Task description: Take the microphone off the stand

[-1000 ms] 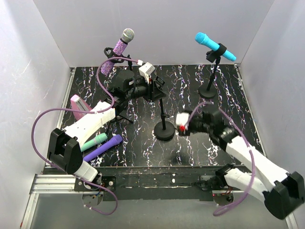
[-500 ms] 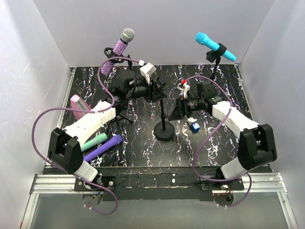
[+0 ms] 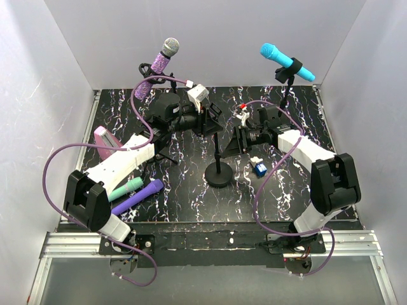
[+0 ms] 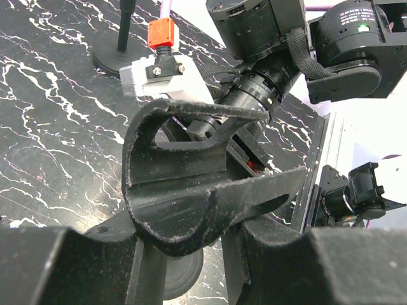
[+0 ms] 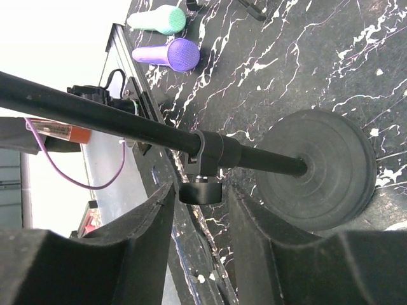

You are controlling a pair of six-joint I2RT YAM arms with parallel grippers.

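Crowding stand [image 3: 219, 176]: L gripper [image 3: 212, 119], R gripper [image 3: 227, 147]; blue box [image 3: 259, 169] beside, prob. apart.

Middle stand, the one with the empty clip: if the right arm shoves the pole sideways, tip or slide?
Probably tips if pushed high: thin tall pole on a small round base. The base looks thick and flat, maybe weighted, so a low push may just slide it on the glossy tabletop. Pole looks rigid, unlikely to flex.
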